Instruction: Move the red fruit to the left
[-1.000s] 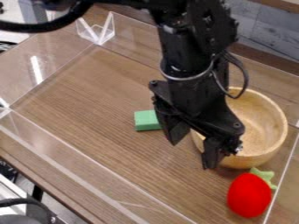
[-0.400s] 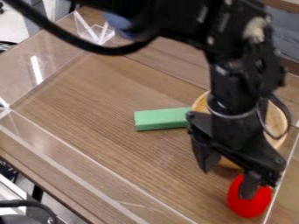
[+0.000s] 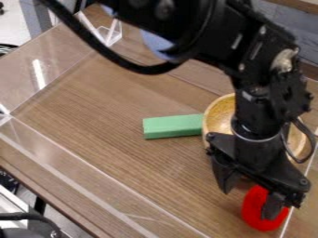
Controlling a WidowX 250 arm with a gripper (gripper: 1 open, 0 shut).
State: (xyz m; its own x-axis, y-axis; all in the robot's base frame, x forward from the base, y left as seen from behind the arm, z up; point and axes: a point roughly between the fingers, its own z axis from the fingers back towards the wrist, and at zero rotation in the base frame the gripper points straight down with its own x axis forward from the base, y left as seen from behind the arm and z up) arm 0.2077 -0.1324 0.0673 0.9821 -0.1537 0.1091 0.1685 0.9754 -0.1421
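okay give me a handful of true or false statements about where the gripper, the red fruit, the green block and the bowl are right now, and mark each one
1. The gripper is open, with its fingers down around the top of the red fruit. True.
2. The red fruit sits inside the wooden bowl. False: it is on the table in front of the bowl, near the front right corner.
3. The green block lies flat on the table, to the left of the bowl. True.
4. The gripper is holding the green block. False: the block lies apart from the gripper, untouched.
5. The arm hides part of the bowl. True.
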